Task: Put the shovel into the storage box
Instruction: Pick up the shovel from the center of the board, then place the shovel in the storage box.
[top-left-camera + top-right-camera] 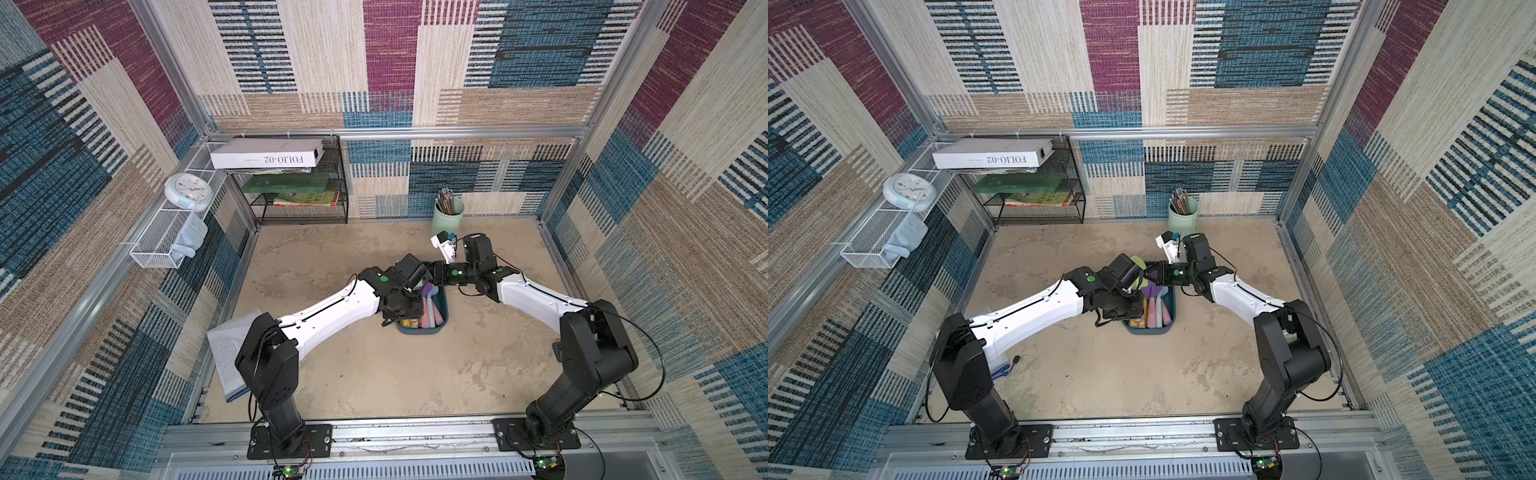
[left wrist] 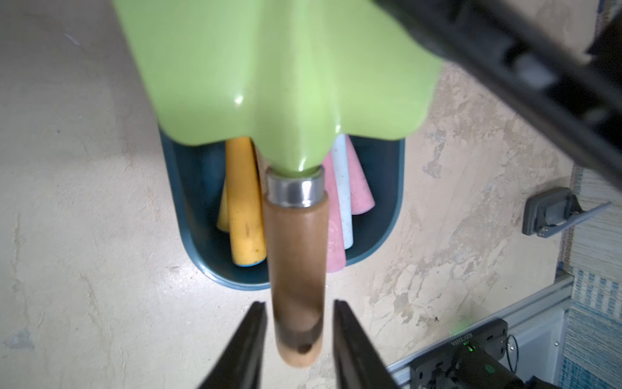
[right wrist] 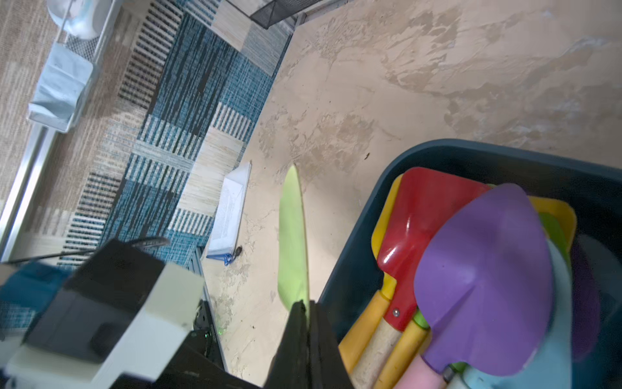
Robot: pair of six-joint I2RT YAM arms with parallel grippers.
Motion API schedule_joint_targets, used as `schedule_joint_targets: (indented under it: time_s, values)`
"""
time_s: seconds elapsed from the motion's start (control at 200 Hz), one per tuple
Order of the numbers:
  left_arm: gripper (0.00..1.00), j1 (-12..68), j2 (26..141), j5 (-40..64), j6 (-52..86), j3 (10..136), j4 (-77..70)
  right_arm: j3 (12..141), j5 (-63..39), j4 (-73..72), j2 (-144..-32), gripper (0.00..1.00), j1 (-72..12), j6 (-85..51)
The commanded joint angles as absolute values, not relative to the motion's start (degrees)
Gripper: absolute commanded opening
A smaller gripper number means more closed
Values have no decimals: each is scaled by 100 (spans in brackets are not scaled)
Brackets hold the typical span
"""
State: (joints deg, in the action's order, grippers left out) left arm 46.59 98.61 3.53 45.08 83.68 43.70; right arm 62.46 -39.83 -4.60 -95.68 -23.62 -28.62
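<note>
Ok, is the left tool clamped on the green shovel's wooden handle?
No, the fingers of the left tool stand clear of the handle of the green shovel, with a gap showing on each side.

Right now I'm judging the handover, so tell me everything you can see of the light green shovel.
The light green shovel has a glossy blade, a silver ferrule and a brown wooden handle with a small hole near its end. It hangs above the storage box. The right pincer is shut on the blade's edge; the left pincer stands open around the handle.
</note>
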Motion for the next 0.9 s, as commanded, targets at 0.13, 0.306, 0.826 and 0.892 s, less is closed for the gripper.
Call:
schedule_joint_targets:
  time_s: [0.13,0.306,0.826,0.892]
  values:
    - [71,4693,9602,412,4372,8329,4315,6345,-3899,-457,-9601,0,-2364,-2647]
    - [75,4711,9290,303,4279,8134,4304,6442,-3879,-381,-9714,0,-2353,-2593]
    - [88,4712,8122,-27,3948,7289,3716,6451,-3939,-317,-10063,0,-2189,-2391]
    - [88,4707,8079,0,3939,7219,3635,6426,-3958,-310,-10085,0,-2146,-2357]
